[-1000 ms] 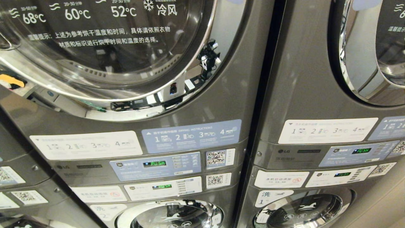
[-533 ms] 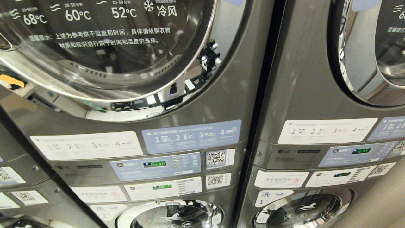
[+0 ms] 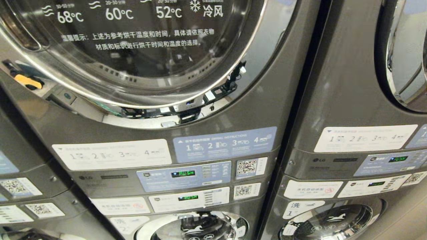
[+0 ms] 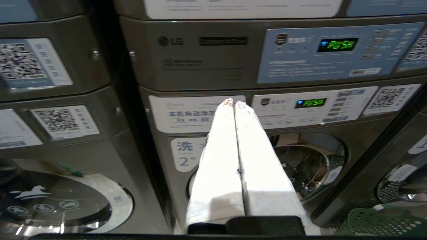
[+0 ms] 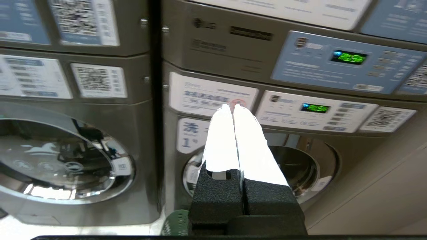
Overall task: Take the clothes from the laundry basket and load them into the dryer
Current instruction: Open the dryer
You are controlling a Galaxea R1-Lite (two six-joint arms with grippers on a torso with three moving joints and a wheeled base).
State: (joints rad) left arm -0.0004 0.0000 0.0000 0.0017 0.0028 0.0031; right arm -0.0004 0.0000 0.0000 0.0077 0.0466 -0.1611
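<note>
Dryer door: we see it fill the upper left of the head view, round, glass, shut.
Left gripper: we find its white fingers pressed together, empty, at the centre of the left wrist view.
Right gripper: pinched closed, holding nothing, mid-frame.
Laundry basket: green lattice at the lower right corner of the left wrist view.
Clothes: we cannot make any out; the basket's inside is probably out of frame.
</note>
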